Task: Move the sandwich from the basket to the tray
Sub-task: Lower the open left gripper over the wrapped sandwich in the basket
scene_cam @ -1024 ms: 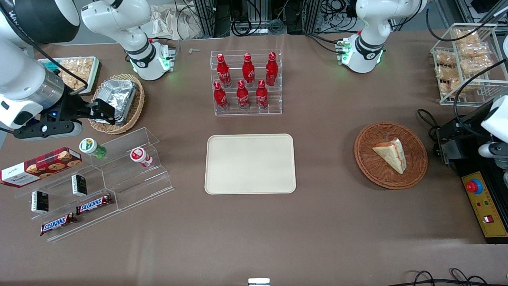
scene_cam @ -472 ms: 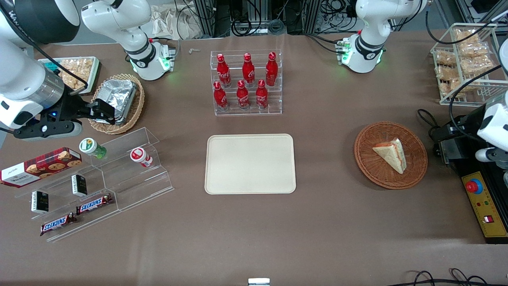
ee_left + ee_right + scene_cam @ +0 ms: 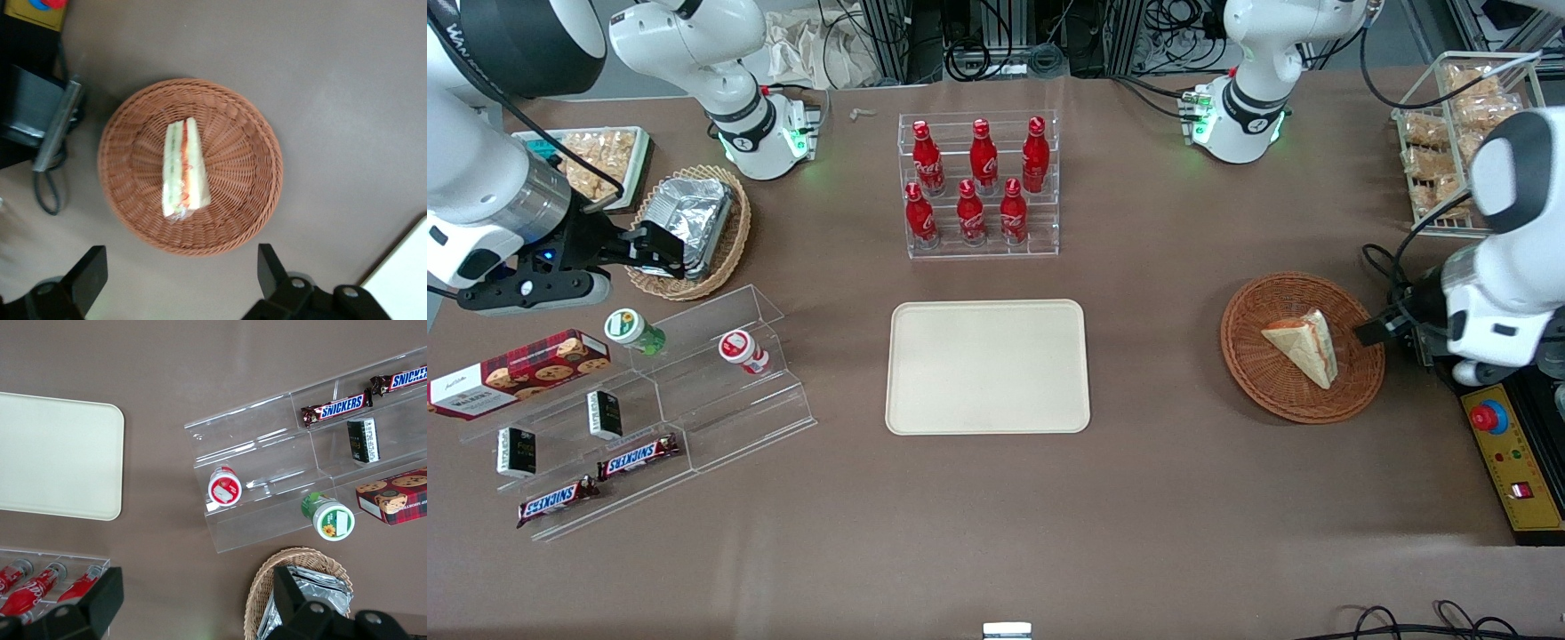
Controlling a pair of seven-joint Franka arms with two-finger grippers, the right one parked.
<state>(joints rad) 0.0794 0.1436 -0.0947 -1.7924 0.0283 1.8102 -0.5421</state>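
The sandwich (image 3: 1303,347), a pale bread wedge with red and green filling, lies in the round reddish-brown basket (image 3: 1254,391) toward the working arm's end of the table. My gripper (image 3: 1371,331) hovers at the basket's rim on the side away from the tray, open, with nothing between its fingers. The left wrist view looks down on the sandwich (image 3: 183,170) lying in the basket (image 3: 257,200), with my gripper (image 3: 180,270) spread wide just outside the rim. The cream tray (image 3: 987,366) lies bare at the table's middle; its corner (image 3: 407,273) shows in the wrist view.
A black box with cables (image 3: 33,120) and a yellow control panel with a red button (image 3: 1507,453) sit close beside the basket. A rack of red bottles (image 3: 980,187) stands farther from the camera than the tray. Acrylic shelves with snacks (image 3: 649,409) lie toward the parked arm's end.
The working arm has swung in from the table's edge toward the basket, bringing its gripper to the basket's rim. Sandwich, basket and tray have not moved.
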